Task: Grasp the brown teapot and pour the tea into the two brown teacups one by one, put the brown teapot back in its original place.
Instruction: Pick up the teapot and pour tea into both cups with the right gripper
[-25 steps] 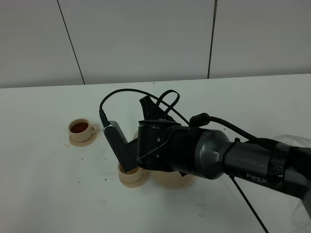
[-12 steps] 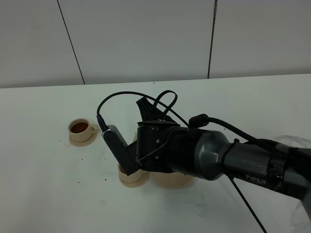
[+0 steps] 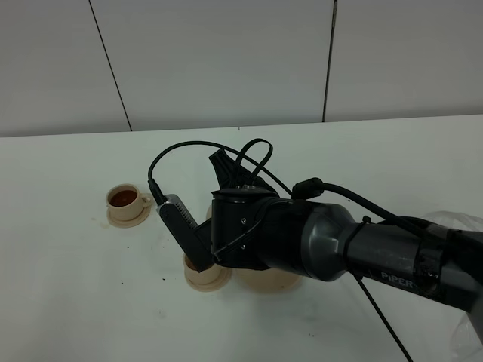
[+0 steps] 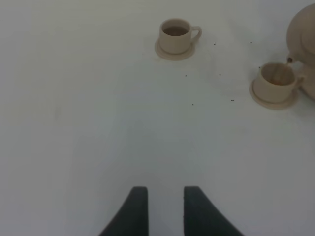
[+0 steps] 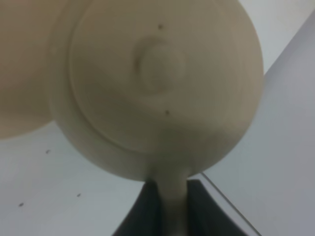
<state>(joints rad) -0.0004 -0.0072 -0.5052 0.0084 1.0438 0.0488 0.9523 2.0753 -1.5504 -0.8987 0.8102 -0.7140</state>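
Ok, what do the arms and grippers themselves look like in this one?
The right arm is a thick dark grey and black tube marked PIPER in white, with black cables looping over its wrist. The left gripper and right gripper each show two dark, tapered jaws.

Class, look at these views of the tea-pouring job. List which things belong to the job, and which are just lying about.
Belong to the job:
- brown teapot, held by its handle in the right end effector
- far teacup, holding tea
- near teacup, by the spout
- large saucer

Just lying about:
- dark specks on the table
- crumpled clear plastic
- left end effector, idle
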